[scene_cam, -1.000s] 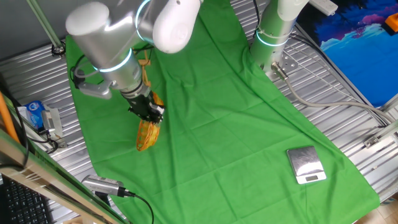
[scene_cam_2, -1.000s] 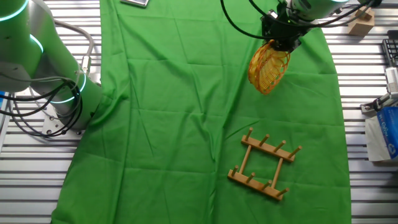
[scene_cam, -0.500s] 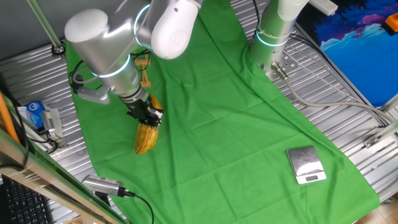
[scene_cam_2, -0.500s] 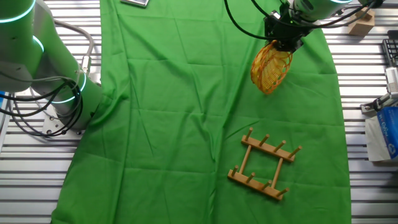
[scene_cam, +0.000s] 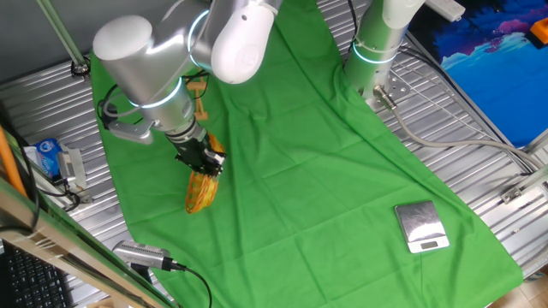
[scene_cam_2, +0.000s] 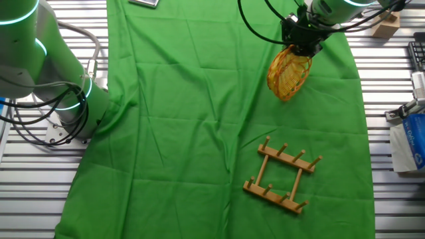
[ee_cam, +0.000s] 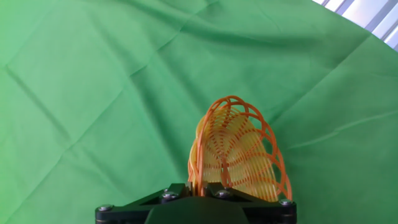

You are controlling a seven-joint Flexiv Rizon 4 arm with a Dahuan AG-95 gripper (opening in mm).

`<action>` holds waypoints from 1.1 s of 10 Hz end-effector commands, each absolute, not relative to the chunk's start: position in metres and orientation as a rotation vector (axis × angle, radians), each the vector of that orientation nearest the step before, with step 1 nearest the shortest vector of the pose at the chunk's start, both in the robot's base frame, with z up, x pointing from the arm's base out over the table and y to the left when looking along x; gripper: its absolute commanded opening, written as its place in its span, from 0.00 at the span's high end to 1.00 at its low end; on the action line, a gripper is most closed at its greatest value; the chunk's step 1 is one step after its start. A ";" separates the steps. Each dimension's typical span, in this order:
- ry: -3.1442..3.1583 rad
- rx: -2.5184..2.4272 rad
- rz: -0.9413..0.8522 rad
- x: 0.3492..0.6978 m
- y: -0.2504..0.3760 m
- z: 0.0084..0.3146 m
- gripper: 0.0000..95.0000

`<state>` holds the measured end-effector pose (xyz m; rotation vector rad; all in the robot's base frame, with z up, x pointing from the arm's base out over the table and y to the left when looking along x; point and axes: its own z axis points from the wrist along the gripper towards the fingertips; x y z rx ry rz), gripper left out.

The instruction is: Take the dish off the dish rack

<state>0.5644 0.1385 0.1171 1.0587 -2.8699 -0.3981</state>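
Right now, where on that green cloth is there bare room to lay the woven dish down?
The pincer holds the dish hanging on edge. Open cloth spreads from the dish toward the grey arm base, and below the dish before the dish rack. The scale takes one corner.

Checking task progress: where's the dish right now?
Off the dish rack: the dish hangs on edge from the gripper over the green cloth, apart from the rack, towards the cloth's far end in the other fixed view.
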 end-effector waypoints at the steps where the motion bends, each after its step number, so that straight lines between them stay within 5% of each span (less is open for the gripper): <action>1: -2.889 1.015 -0.396 0.564 0.139 0.117 1.00; 11: -2.960 0.813 -0.395 0.572 0.144 0.115 1.00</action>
